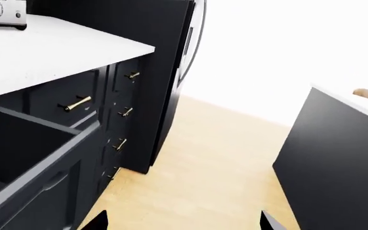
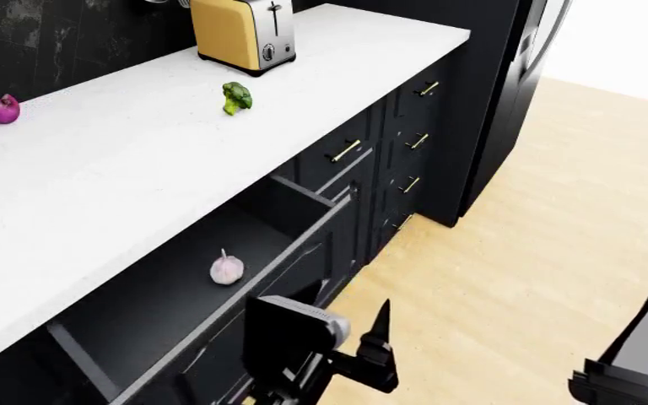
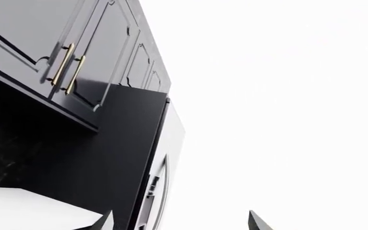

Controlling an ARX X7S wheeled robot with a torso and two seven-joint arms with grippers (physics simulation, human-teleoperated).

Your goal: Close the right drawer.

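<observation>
Drawer (image 2: 206, 291) stood pulled well out from under the white counter (image 2: 132, 177), its dark grey inside exposed and a garlic bulb (image 2: 226, 269) lying on its floor. It looked like a rigid, long box on slides, probably easy to move with a steady shove but wide enough to rack if pushed at one end. The glossy front (image 1: 40, 189) would likely be slick, so the best place to press seemed the flat of the front panel near its middle, or the top edge of the front; its own handle was not clearly visible in any view. The left gripper (image 2: 341, 359) hung just in front of the drawer, off its right part, fingers apart and holding nothing. The right gripper (image 2: 639, 354) sat well away over the floor (image 2: 504, 245), also spread and empty. Room for moving was generous: bare floor lay between the cabinets and the island (image 1: 337, 158). The narrow drawers (image 2: 412, 139) further along sat flush, so nothing blocked the travel; only the counter's overhang above the drawer called for care.
</observation>
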